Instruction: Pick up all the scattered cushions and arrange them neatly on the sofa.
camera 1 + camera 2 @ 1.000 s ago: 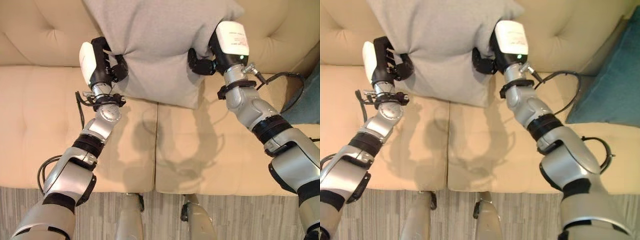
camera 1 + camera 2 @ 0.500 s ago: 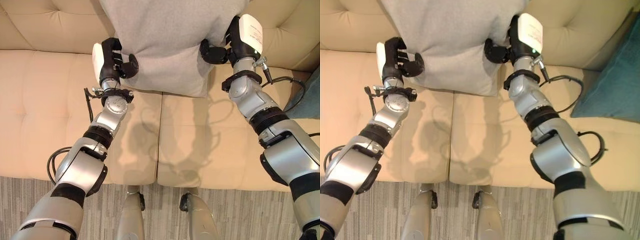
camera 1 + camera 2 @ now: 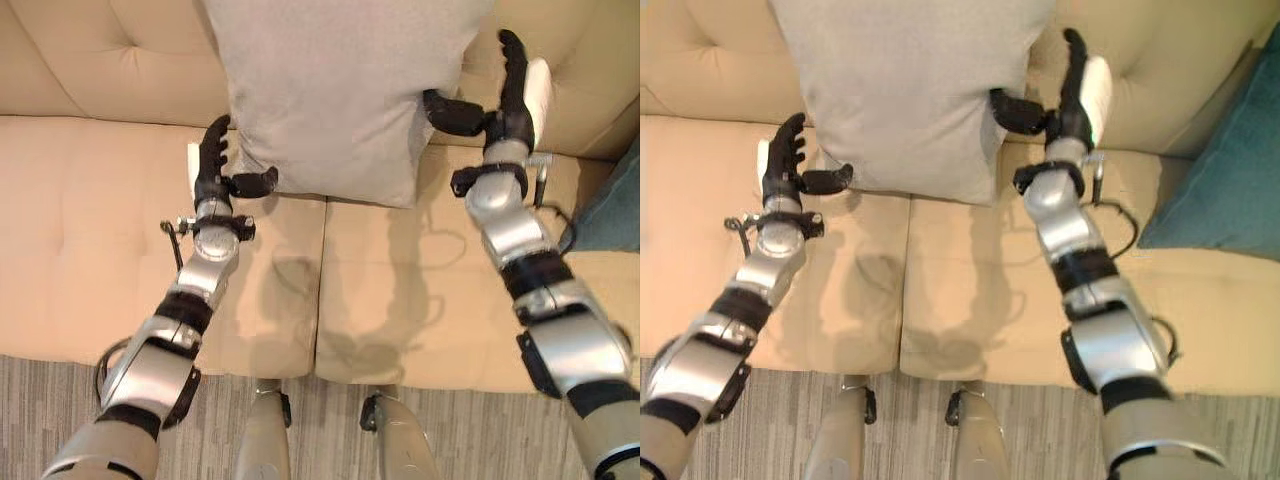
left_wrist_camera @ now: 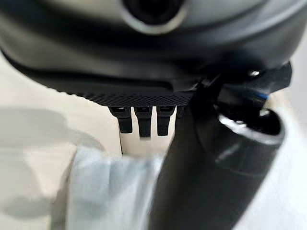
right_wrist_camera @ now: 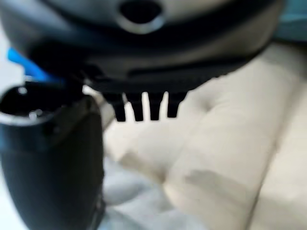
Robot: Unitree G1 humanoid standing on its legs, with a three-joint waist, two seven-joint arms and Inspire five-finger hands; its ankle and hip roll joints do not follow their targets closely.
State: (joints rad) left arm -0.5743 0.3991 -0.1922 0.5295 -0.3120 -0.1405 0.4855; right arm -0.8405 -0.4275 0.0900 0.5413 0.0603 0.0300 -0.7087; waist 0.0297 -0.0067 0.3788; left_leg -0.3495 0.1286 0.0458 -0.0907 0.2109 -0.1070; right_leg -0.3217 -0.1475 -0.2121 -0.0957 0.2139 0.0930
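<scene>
A grey cushion [image 3: 335, 90] stands upright on the beige sofa [image 3: 70, 230], leaning against the backrest above the seam between the two seat pads. My left hand [image 3: 213, 165] is at its lower left corner, fingers straight and open, thumb reaching toward the cloth. My right hand [image 3: 505, 95] is at the cushion's right edge, fingers straight up and open, thumb pointing at the cushion. Neither hand grips the cloth. In the wrist views the straight fingers [image 4: 144, 120] and fingers [image 5: 144, 108] stand out with cushion cloth beside the thumbs.
A teal cushion [image 3: 1230, 170] leans at the sofa's right end. The sofa's tufted backrest [image 3: 120, 50] runs behind the grey cushion. Grey striped carpet [image 3: 60, 400] lies in front of the seat.
Both hands have opened and let go of the grey cushion, which now rests on the seat against the backrest. The left hand dropped lower, the right hand moved off to the right.
</scene>
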